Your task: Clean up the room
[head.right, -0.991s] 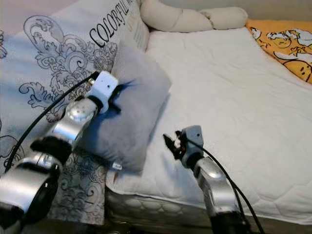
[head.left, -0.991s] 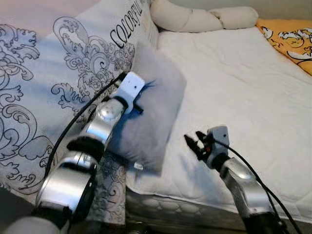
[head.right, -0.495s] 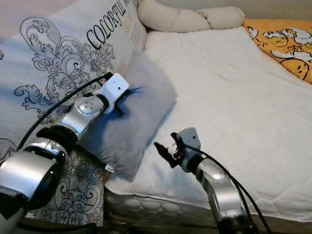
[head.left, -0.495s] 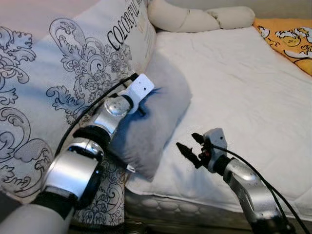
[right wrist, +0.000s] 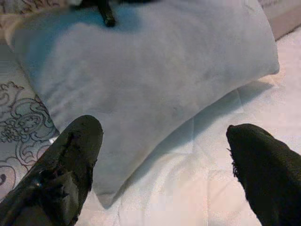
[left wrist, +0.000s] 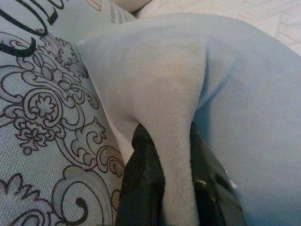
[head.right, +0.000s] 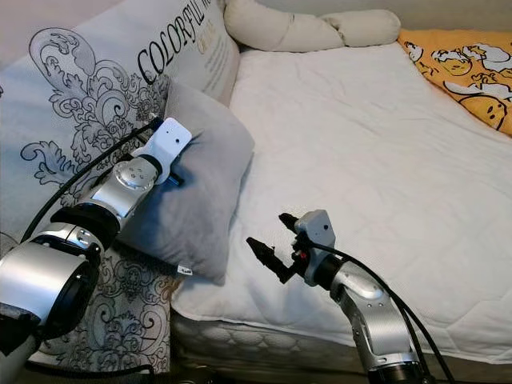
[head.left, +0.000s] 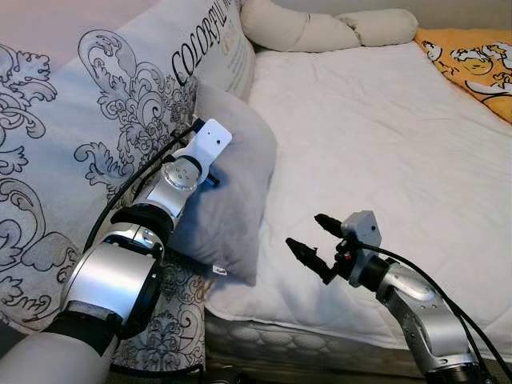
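My left gripper [left wrist: 176, 188] pinches the grey pillow [head.left: 232, 200], arm extended; my right gripper [head.left: 314, 240] hovers spread wide over the mattress [head.left: 384, 144].

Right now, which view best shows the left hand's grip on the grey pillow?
The left wrist view: both fingers pinch a fold of the grey pillow. The eye views show that left hand from behind; the right wrist view shows the pillow's face.

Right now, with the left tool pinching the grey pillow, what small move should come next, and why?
Probably draw the right tool a little back from the grey pillow, still open. The left tool pinches only a fold near one edge, so the pillow sags against the patterned duvet, while the right tool hangs open just above the mattress, aimed at the pillow.
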You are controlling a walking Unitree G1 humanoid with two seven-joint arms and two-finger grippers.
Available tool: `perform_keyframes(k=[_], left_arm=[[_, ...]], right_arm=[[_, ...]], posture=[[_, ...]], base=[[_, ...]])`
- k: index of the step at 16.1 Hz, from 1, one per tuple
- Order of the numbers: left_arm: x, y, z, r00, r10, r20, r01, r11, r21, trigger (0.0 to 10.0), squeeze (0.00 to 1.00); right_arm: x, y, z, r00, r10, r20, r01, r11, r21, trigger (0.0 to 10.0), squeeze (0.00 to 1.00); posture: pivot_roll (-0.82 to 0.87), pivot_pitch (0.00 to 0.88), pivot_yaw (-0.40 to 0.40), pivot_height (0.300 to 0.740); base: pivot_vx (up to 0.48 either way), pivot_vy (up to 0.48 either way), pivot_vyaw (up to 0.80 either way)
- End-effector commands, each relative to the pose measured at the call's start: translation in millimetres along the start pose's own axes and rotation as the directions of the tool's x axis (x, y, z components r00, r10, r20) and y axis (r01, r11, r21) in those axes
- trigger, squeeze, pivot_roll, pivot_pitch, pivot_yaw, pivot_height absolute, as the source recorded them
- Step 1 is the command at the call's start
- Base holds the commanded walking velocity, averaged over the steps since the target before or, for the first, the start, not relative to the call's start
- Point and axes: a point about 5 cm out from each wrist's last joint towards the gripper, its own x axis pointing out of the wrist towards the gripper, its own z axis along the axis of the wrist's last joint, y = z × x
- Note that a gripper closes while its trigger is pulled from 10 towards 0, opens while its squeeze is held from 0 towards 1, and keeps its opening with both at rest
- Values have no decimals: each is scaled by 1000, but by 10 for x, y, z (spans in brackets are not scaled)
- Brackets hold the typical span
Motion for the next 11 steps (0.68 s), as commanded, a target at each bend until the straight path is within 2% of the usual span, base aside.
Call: perform_keyframes(k=[1, 3, 4, 5, 6, 7, 9, 11], left_arm=[[-3, 77, -6, 999, 37, -9, -37, 999, -5, 10000, 0], [-6, 48, -70, 998, 30, -57, -31, 1000, -5, 10000, 0], [-7, 50, -75, 998, 27, -62, -27, 1000, 6, 10000, 0], [-10, 48, -89, 998, 23, -63, -22, 1000, 18, 10000, 0], [-14, 36, -113, 998, 10, -70, -12, 1000, -24, 10000, 0], [-16, 34, -125, 997, 6, -75, -10, 998, -61, 10000, 1000], [-17, 42, -128, 997, -1, -81, -8, 994, -112, 10000, 1000], [-18, 75, -102, 998, -13, -56, 6, 993, -115, 10000, 1000]], right_arm=[[-15, -4, 92, 999, 16, 45, -16, 1000, -18, 10000, 1000], [-81, -20, 196, 993, 42, 112, -40, 999, -17, 10000, 1000], [-121, -17, 271, 984, 64, 164, -67, 998, 14, 10000, 784], [-175, -15, 381, 967, 91, 237, -99, 995, 24, 10000, 0], [-232, -30, 461, 954, 115, 278, -126, 992, 21, 10000, 0], [-257, -53, 479, 952, 120, 280, -130, 991, 16, 10000, 0], [-268, -122, 407, 973, 124, 193, -128, 992, 6, 10000, 0], [-250, -162, 348, 984, 109, 138, -113, 993, 24, 10000, 0]], posture=[[-55, 0, 143, 740], [-57, 0, 146, 740], [-55, 0, 149, 740], [-54, 0, 153, 740], [-54, 0, 153, 740], [-52, 0, 152, 740], [-46, 0, 145, 740], [-40, 0, 138, 740]], base=[[0, 0, 0], [0, 0, 0], [0, 0, 0], [0, 0, 0], [0, 0, 0], [0, 0, 0], [0, 0, 0], [0, 0, 0]])
